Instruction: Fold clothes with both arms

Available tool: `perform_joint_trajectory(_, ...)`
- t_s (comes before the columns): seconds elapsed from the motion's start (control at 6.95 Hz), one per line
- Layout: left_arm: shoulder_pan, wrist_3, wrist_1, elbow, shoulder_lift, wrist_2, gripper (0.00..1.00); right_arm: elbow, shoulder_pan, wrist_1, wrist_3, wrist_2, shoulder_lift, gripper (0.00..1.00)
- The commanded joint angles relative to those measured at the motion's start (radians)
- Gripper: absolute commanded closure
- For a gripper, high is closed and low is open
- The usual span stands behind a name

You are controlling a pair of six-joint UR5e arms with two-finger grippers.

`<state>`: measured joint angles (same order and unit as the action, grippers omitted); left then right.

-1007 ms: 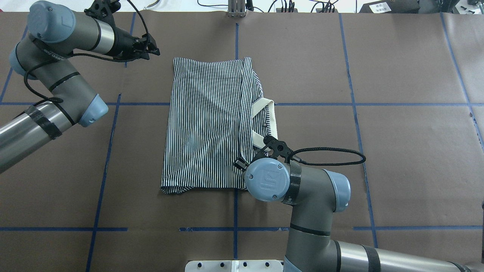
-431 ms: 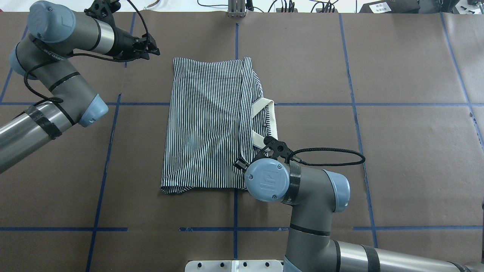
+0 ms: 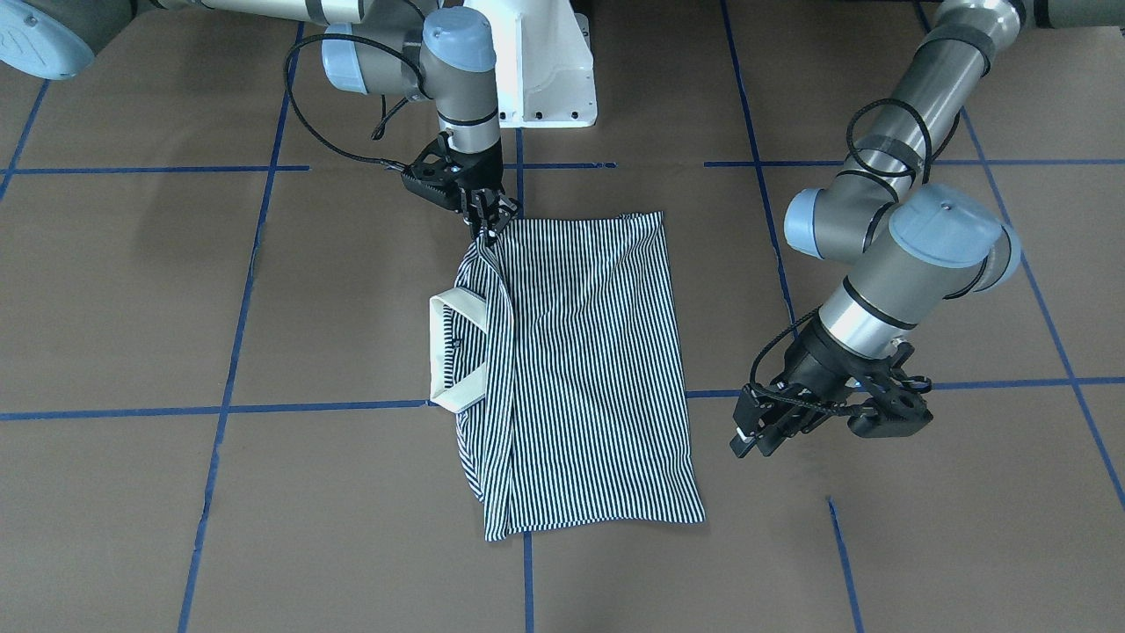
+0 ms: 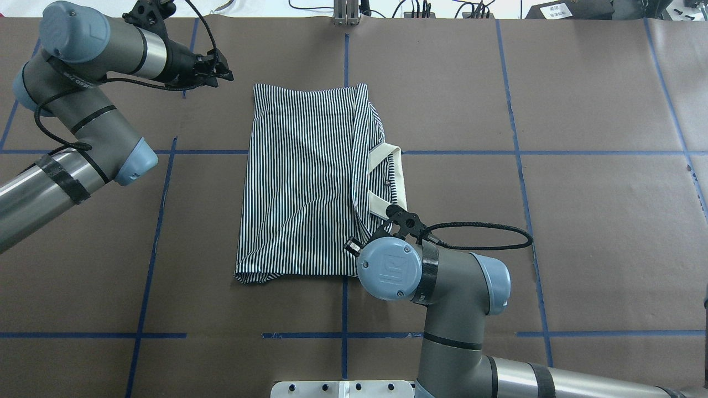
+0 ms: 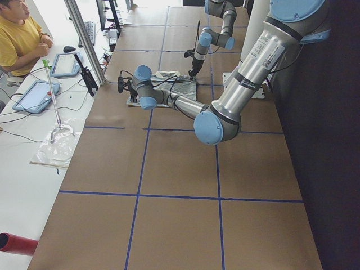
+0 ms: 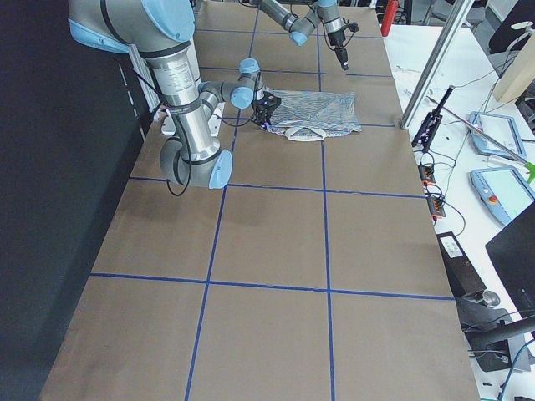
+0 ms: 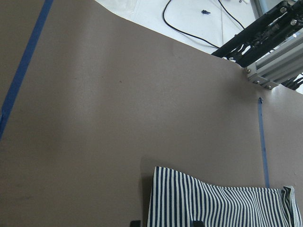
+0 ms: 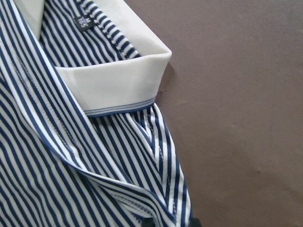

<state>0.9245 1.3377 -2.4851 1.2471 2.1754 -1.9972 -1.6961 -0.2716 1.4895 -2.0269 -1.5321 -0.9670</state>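
Brown paper covers the table (image 3: 176, 290), gridded with blue tape lines (image 3: 105, 411).

Front-facing view: the striped polo shirt (image 3: 580, 369) lies folded lengthwise mid-table. It runs from the robot-side edge toward the operators' edge, and the cream collar (image 3: 438, 352) sticks out on the robot's right side. The right gripper (image 3: 486, 230) is closing on the shirt's robot-side corner, fabric drawn up into a small peak there. The left gripper (image 3: 745, 432) is over bare paper just off the shirt's other long side, toward the operators' edge, grasping nothing.

Overhead view: the right arm (image 4: 442, 276) hides its gripper at the shirt's near right corner. The left gripper sits apart from the shirt's far left corner, close to the far edge.

Left wrist view: the shirt's far corner is at the bottom, with the fingertips (image 7: 135, 223) spread and the gap empty.

Right wrist view: collar and striped folds fill the left half. A hem edge runs down between the two dark tips at the bottom.

Side views: too small to judge either gripper.
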Motion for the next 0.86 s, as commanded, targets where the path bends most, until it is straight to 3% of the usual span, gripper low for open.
perform_joint_trajectory(0.0,0.000,0.001,0.002,0.000,0.000,0.000,0.53,0.000,0.003,0.000,-0.003,0.000,0.001,1.00)
perform_joint_trajectory(0.43,0.000,0.002,0.003,0.011,-0.006,-0.002,0.53,-0.023,-0.006,0.002,0.001,-0.005,0.004,1.00)
perform_joint_trajectory(0.72,-0.004,0.049,0.006,0.061,-0.031,-0.003,0.53,-0.112,-0.008,0.003,0.005,-0.010,-0.059,1.00)
